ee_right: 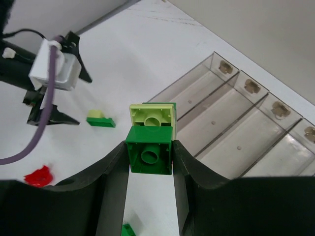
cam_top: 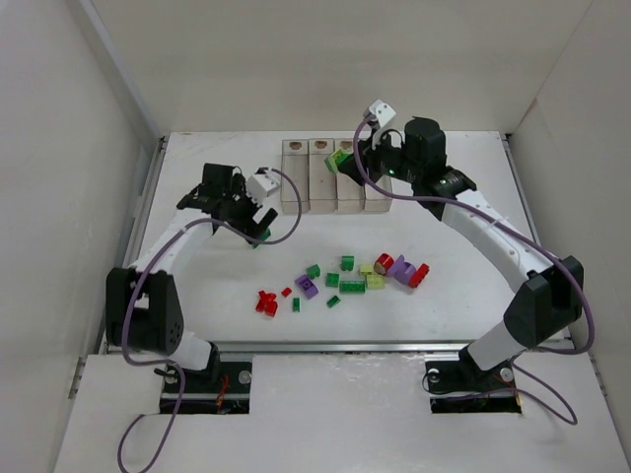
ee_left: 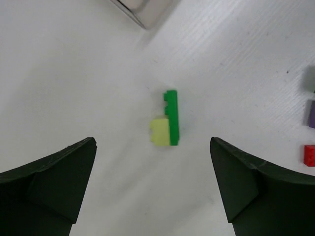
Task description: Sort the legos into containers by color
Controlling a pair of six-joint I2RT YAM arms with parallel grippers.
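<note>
The containers are four joined clear bins at the back middle of the table; they also show in the right wrist view. My right gripper hovers over their middle, shut on a green lego that is joined to a yellow-green lego. My left gripper is open and low over the table. Between and just ahead of its fingers lies a green lego joined to a yellow-green piece. This pair also shows in the right wrist view.
Several loose legos in red, purple, green and yellow-green lie scattered in the middle of the table. A red lego and a purple one lie at the right of the left wrist view. White walls stand around the table.
</note>
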